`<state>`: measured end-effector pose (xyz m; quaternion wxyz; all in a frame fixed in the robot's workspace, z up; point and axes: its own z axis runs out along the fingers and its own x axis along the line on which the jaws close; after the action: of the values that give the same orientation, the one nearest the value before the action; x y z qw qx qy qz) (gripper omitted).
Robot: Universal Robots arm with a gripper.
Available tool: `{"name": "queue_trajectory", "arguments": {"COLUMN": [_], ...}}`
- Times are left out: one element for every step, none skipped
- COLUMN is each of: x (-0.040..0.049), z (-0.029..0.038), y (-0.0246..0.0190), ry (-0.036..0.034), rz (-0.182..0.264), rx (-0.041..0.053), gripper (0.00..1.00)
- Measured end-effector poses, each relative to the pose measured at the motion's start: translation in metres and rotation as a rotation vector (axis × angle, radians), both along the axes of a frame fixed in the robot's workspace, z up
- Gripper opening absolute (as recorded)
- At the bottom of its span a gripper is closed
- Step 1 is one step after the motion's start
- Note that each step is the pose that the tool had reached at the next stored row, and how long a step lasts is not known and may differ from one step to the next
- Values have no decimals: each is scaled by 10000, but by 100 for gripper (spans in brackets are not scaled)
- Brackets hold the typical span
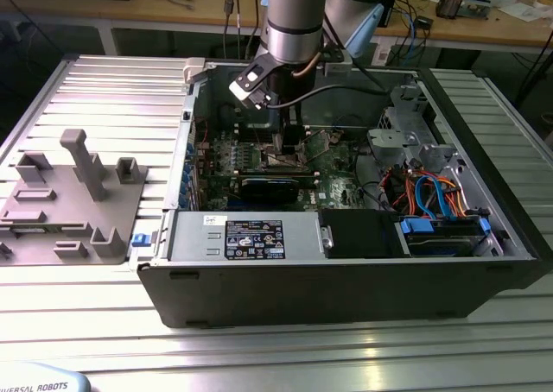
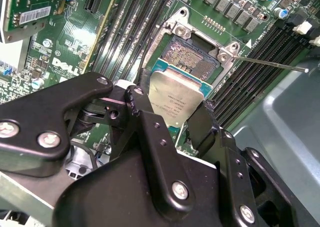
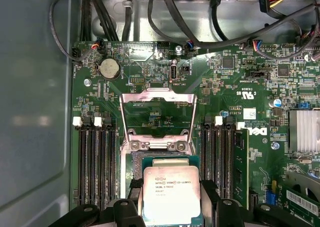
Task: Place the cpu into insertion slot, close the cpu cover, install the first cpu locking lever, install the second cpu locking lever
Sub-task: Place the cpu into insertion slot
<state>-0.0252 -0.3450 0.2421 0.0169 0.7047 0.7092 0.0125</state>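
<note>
- Silver-grey on top, the small flat square cpu [image 2: 177, 99] is clamped by two opposite edges between the fingers [image 2: 202, 124] of the black hand [image 2: 172, 112]. It hangs low over the near part of the square, silver-rimmed insertion slot [image 2: 195, 62]; whether it touches, I cannot tell.
- It looks light, stiff and slick-topped, and the slot's fine contacts look easily bent. I'd judge the bare edges the only safe hold.
- Beyond it, the thin silvery cpu cover [image 3: 157, 98] stands open, and a thin metal lever rod [image 2: 270, 63] juts free beside the slot.
- Long black memory slots [image 3: 92, 162] flank it on the green circuit board [image 3: 225, 77].
- In the exterior view, the grey arm [image 1: 292, 21] reaches straight down into the open computer case [image 1: 346, 271] on the ribbed metal worktop [image 1: 86, 90].
</note>
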Motion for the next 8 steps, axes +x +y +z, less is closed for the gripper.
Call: {"name": "queue_trajectory", "arguments": {"x": [0, 0, 0, 0, 0, 0, 0, 0], "z": [-5, -10, -10, -11, -13, -14, -15, -16], "y": [0, 0, 0, 0, 2, 5, 7, 9], "ry": [0, 0, 0, 0, -2, -2, -1, -1], "rz": [0, 0, 0, 0, -1, -1, 0, 0], "rx": [0, 1, 1, 1, 2, 3, 2, 2], "gripper": [54, 54, 54, 54, 54, 54, 54, 54]}}
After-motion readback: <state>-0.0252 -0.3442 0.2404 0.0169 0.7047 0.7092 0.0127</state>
